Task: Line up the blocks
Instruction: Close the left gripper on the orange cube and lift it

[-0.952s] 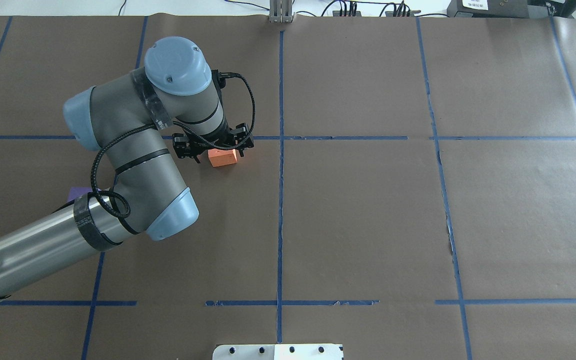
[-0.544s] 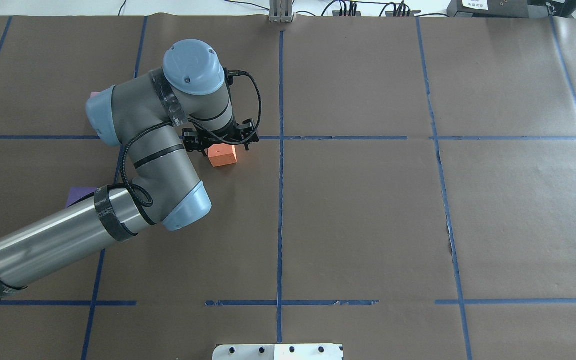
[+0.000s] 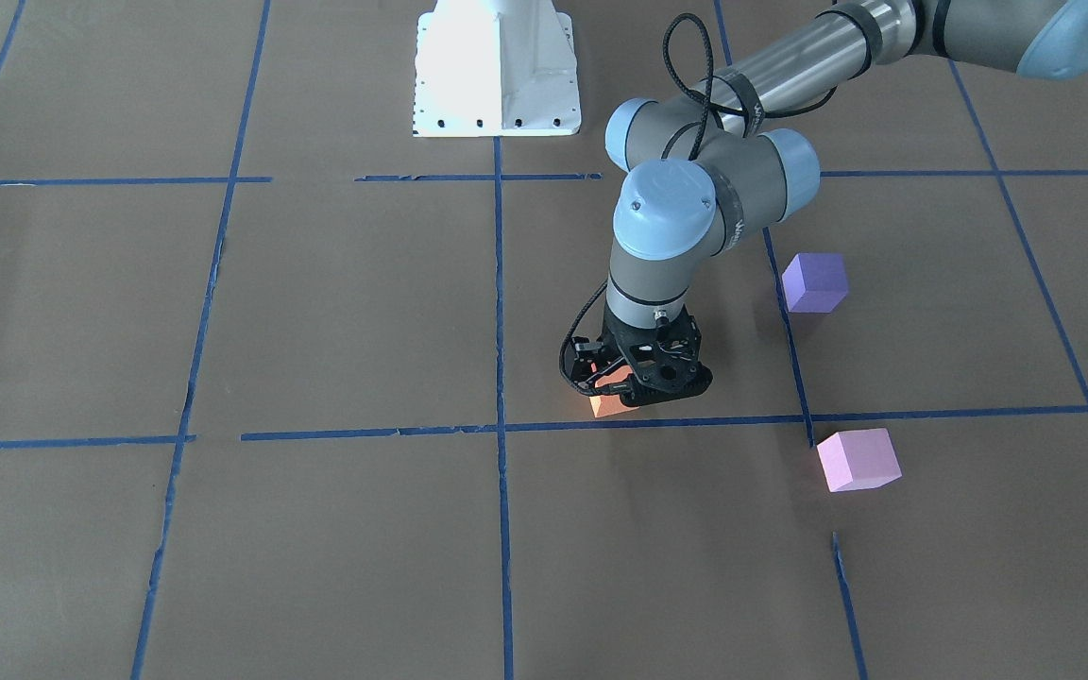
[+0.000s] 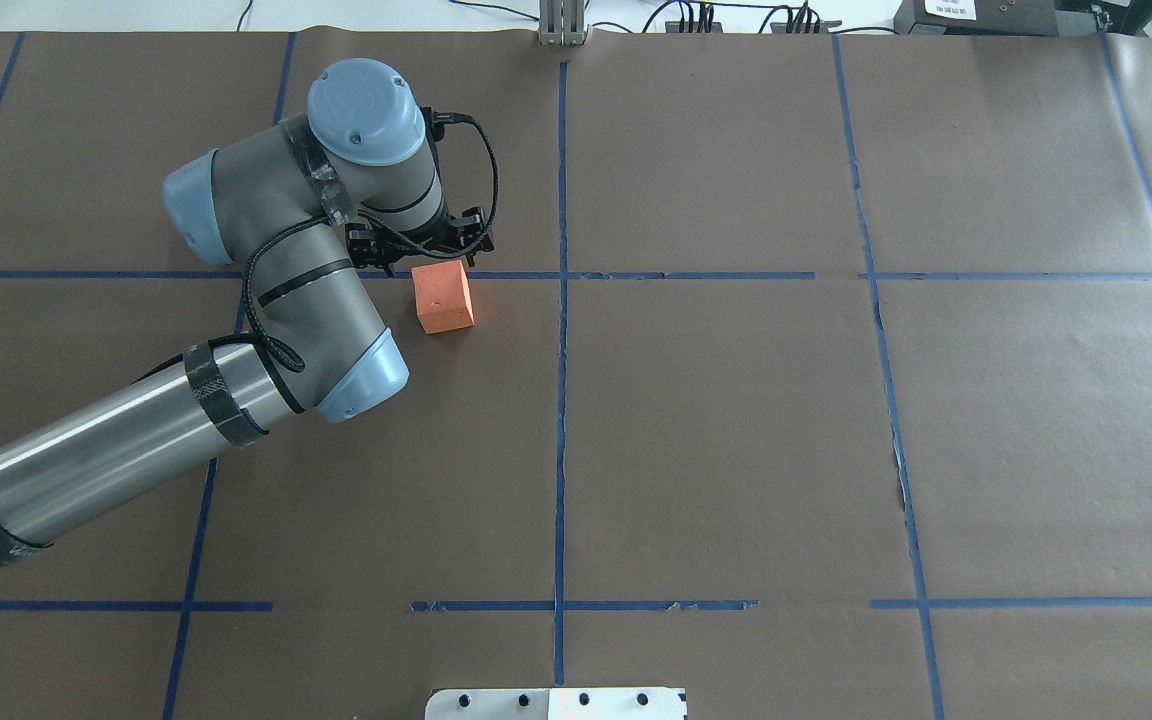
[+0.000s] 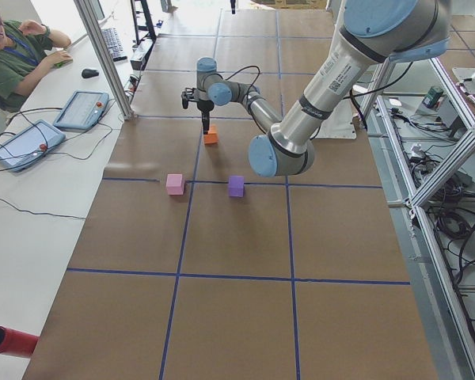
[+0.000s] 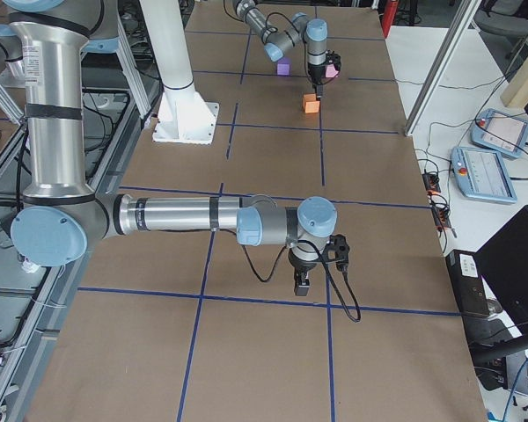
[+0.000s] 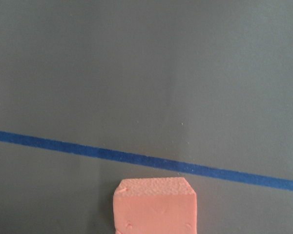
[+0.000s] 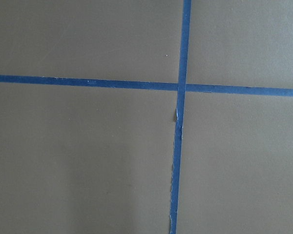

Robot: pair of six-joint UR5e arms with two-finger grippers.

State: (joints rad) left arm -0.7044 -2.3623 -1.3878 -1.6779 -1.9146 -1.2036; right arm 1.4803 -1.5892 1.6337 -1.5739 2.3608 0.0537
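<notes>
Orange block (image 4: pixel 444 297) sits free on the tabletop (image 4: pixel 736 420), just on the robot's side of the crosswise blue tape line (image 4: pixel 686 276). Left pincer (image 4: pixel 423 248) hangs beyond that line w/ jaws spread, gripping nothing. Violet block (image 3: pixel 815 282) and pink block (image 3: pixel 858 459) lie well apart from the orange one, nearer the table's left end, so no line yet. Right pincer (image 6: pixel 304 283) shows only in the side views, so can't tell if it's open or closed.

Step, as I judge it: orange is still to be picked up, and the arm is getting into place for it. Next move prob. calls for swinging back over to orange, dropping the jaws astride it, then closing them on it.

Vs 1 s ago: the pincer then hung partly over the orange block, higher up; now it's off to the far side w/ the block fully uncovered. The block itself hasn't shifted.
</notes>
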